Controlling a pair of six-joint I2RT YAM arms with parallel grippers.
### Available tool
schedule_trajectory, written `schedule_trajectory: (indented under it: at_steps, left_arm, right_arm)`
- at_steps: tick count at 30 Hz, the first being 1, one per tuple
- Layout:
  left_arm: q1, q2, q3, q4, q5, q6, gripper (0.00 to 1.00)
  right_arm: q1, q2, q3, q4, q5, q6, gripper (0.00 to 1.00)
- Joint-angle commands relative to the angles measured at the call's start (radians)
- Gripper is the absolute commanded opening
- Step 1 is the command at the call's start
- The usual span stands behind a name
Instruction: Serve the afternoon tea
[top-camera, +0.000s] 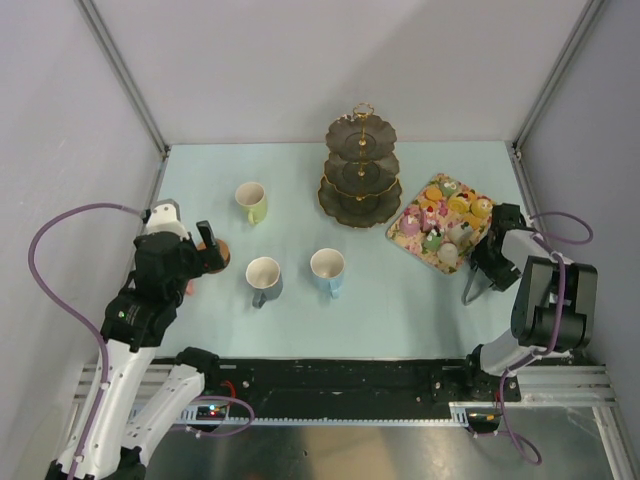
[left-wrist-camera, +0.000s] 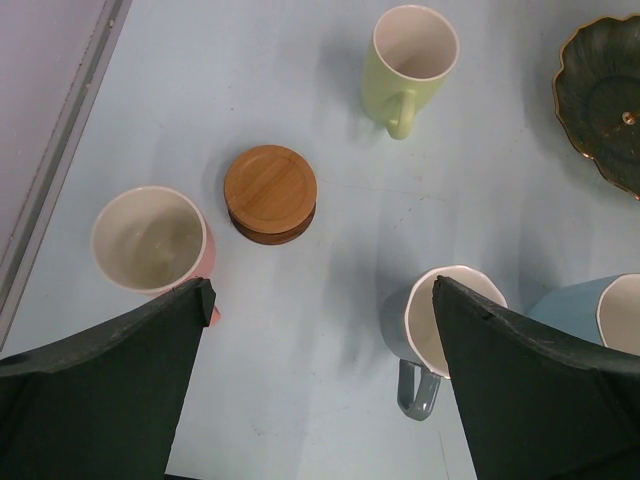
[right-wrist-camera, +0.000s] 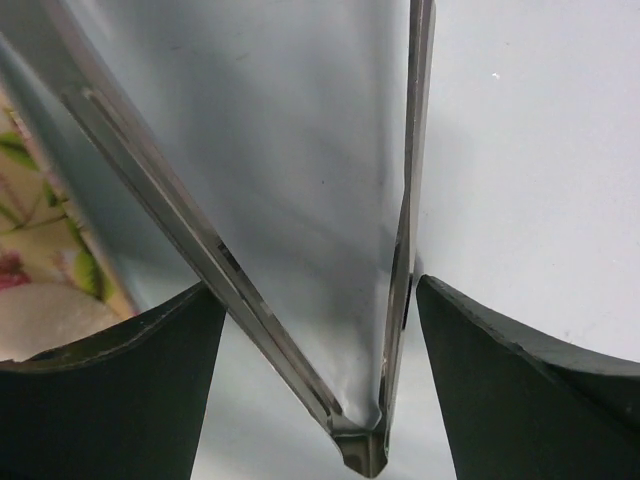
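The dark gold-rimmed stand stands at the back of the table with bare tiers. Small colourful cakes lie on the floral tray. Yellow-green mug, grey mug and blue mug stand upright. My left gripper hangs open above the table, between the pink mug and the grey mug, with a stack of brown coasters ahead of it. My right gripper is beside the tray, its fingers closing around both arms of metal tongs.
The tray's floral corner shows at the left of the right wrist view. The cell's walls and metal posts close in the table on three sides. The left arm's purple cable loops out to the left.
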Motion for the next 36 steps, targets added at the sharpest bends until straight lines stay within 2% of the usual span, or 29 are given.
schedule_trajectory:
  at_steps: [1,6,11,15,23,30,36]
  left_arm:
    - [-0.006,-0.012,0.037,0.013,-0.024,0.011,1.00]
    - [-0.006,-0.013,0.037,0.015,-0.011,0.025,1.00]
    - [-0.006,-0.013,0.042,0.015,0.021,0.040,1.00]
    - [-0.007,-0.010,0.050,0.014,0.042,0.047,1.00]
    - [-0.006,0.005,0.075,0.017,0.086,0.044,1.00]
    - [-0.006,0.032,0.093,0.026,0.104,0.035,1.00]
    - [-0.006,0.056,0.110,0.034,0.110,0.030,1.00]
  right_arm:
    - [0.002,0.054,0.035,0.032,0.045,0.030,0.79]
    - [-0.018,0.081,0.044,0.035,0.022,0.029,0.66]
    - [-0.028,0.061,0.044,0.020,0.030,0.031,0.44]
    - [-0.017,0.002,0.044,-0.006,0.061,0.026,0.32]
    - [0.069,-0.180,0.060,-0.082,0.131,-0.004,0.29]
    - [0.252,-0.348,0.128,-0.131,0.178,-0.072,0.29]
    - [0.393,-0.491,0.183,-0.109,0.106,-0.166,0.32]
